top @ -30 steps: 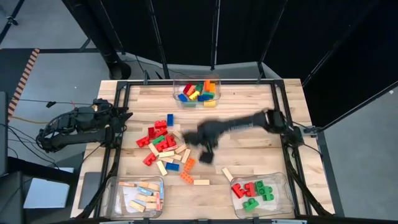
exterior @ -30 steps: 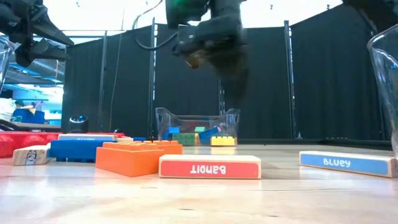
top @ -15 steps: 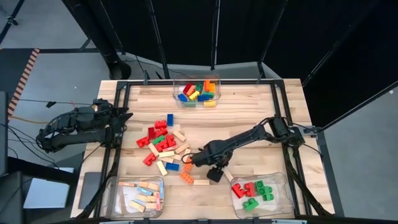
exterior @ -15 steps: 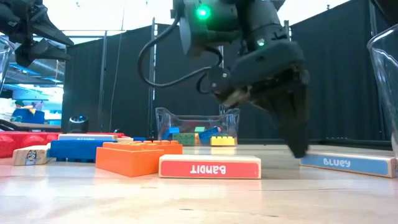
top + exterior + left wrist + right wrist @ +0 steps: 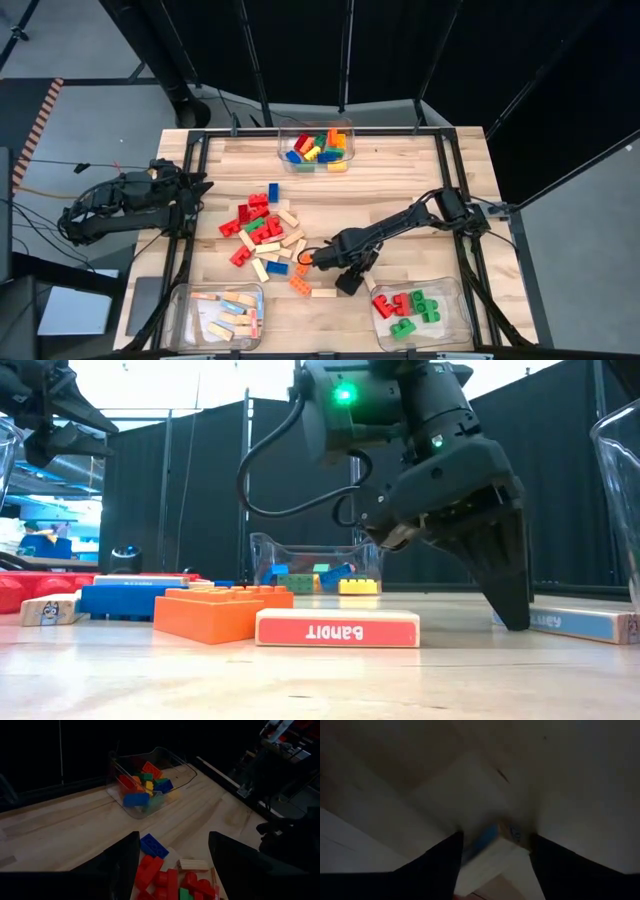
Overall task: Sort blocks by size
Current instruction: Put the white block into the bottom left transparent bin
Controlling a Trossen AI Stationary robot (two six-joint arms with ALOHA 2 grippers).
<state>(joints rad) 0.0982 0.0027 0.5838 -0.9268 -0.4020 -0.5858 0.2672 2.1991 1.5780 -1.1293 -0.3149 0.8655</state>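
The right gripper (image 5: 346, 283) is reaching down to the desk (image 5: 400, 190), its jaws spread on either side of a pale wooden bar (image 5: 492, 851) with a blue face. In the right wrist view that bar is lying between the two dark fingers (image 5: 437, 865), on the wood, with a gap showing on each side. In the low view one fingertip (image 5: 512, 615) is touching down just in front of the bar's (image 5: 590, 624) far end.

The other blocks are lying in a loose pile (image 5: 262, 232) toward the left of the gripper, with an orange brick (image 5: 222, 612) and a red-faced bar (image 5: 337, 628) nearest it. Three clear bins (image 5: 418, 310) are sitting at the desk's edges, each holding blocks.

The left gripper (image 5: 200, 184) is waiting at the desk's left edge, jaws apart.
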